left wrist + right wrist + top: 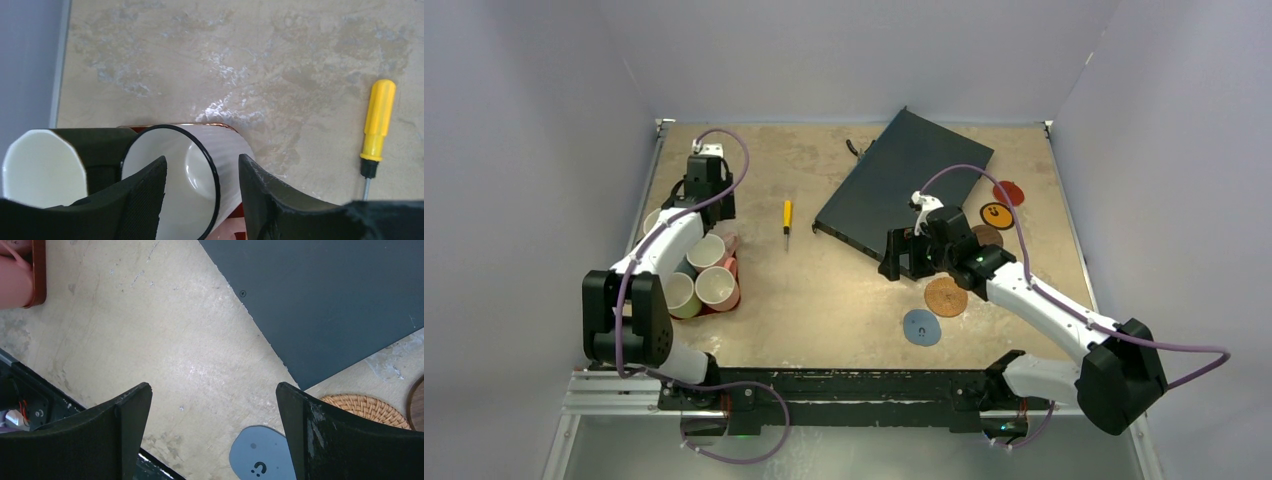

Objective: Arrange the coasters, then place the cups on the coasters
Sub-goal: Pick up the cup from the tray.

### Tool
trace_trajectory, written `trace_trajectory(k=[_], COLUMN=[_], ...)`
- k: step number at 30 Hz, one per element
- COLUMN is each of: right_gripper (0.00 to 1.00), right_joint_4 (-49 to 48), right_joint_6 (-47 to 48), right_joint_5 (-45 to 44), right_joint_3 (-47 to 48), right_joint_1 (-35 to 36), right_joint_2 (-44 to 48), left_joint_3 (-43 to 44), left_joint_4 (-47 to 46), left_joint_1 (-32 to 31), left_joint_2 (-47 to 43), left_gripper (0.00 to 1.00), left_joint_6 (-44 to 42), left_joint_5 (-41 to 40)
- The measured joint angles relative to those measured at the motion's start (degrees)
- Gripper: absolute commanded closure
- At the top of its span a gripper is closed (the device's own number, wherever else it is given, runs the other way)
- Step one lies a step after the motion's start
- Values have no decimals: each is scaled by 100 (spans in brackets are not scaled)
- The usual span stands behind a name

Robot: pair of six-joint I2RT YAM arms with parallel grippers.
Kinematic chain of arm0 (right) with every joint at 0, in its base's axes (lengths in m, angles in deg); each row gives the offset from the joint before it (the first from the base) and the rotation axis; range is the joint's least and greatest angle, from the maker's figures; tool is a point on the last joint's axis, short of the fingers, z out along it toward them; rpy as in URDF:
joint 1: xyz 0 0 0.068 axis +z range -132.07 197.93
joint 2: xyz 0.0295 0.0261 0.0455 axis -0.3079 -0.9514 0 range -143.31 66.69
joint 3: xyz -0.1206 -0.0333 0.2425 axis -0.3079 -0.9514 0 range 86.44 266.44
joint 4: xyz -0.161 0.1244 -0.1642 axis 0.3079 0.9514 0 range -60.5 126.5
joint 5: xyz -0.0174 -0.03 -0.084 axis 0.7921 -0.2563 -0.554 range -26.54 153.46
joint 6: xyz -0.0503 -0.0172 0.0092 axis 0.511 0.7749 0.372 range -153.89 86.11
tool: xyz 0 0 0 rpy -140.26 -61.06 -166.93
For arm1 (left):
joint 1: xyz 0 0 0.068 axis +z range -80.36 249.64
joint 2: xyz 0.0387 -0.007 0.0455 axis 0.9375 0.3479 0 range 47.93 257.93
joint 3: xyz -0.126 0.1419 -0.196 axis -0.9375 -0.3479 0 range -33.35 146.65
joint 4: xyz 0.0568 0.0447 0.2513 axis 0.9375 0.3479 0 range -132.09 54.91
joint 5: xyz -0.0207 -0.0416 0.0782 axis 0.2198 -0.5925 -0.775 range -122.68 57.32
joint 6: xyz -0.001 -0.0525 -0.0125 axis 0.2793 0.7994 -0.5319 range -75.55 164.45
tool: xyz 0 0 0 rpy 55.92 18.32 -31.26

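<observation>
On wrist view alone, left claw [201,164] gapes, seemingly astride cup [229,150]; right claw [212,390] gapes.

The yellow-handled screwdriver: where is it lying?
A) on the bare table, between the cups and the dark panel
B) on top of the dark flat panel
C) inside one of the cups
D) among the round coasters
A: in the top view the screwdriver lies alone on the table, with the cups off to one side of it and the dark panel to the other.
</observation>
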Motion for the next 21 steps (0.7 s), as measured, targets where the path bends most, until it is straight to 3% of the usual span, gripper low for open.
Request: trace_trajectory(k=[12, 18, 21], right_gripper=[2, 2, 2], right_joint_4=[-2, -13, -31], right_joint_6=[-2, -2, -2], right_joint_5=[2, 0, 0], right_joint_3=[-63, -66, -66], right_joint_1=[0, 0, 0], right_joint_2=[0, 0, 0], left_joint_3=[0, 2, 2], left_joint_4=[269, 286, 345], left_joint_1=[13, 15, 0], left_joint_2=[341, 437, 474], left_gripper=[73, 97, 100], left_joint_6=[63, 46, 0], left_joint_5=[654, 767, 883])
